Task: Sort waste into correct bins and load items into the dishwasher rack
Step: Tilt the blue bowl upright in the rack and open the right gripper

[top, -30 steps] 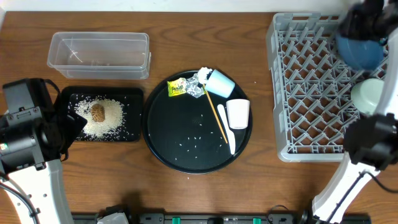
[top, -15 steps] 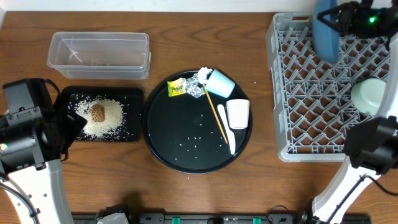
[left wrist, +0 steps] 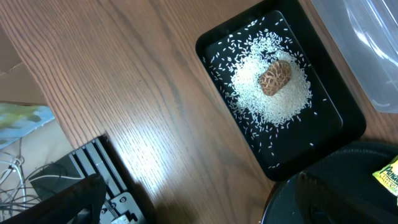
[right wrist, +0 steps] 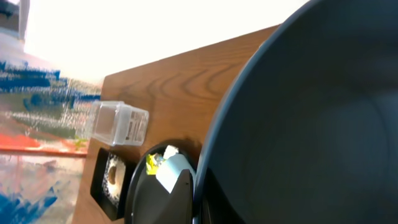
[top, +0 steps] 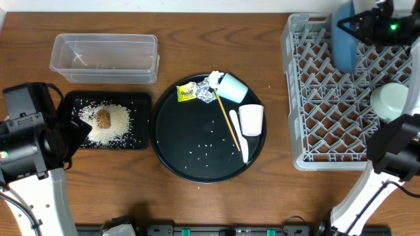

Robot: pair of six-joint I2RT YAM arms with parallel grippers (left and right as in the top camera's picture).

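The large dark blue bowl (top: 344, 40) stands on edge, tipped nearly upright, over the far rows of the dishwasher rack (top: 289, 85). The right hand (top: 358, 25) is pinched tight on its rim. In the right wrist view the bowl's dark inside fills most of the picture. Whether its lower edge touches the pegs I cannot tell from above.

The pale mint bowl (top: 388, 99) sits in the rack by the right wall, nearer than the blue one.

Left of the rack lies the round black tray (top: 184, 144). At its far right part the light blue cup (top: 231, 87) lies on its side, with the white cup (top: 251, 119) just below it and the white knife (top: 241, 141) beside that. A thin yellow stick (top: 227, 121) runs past the cups. The yellow wrapper (top: 186, 93), crumpled silver foil (top: 207, 92) and white tissue (top: 215, 78) cluster at the far edge, and a few loose grains dot the middle.

Further left, the shallow black tray (top: 141, 98) holds a heap of white rice (top: 118, 124) with the brown food lump (top: 103, 118) on top. The clear plastic tub (top: 59, 59) stands just behind it.

The left hand (top: 73, 131) hangs beside that tray over the tabletop (top: 275, 196), spread wide and holding nothing.
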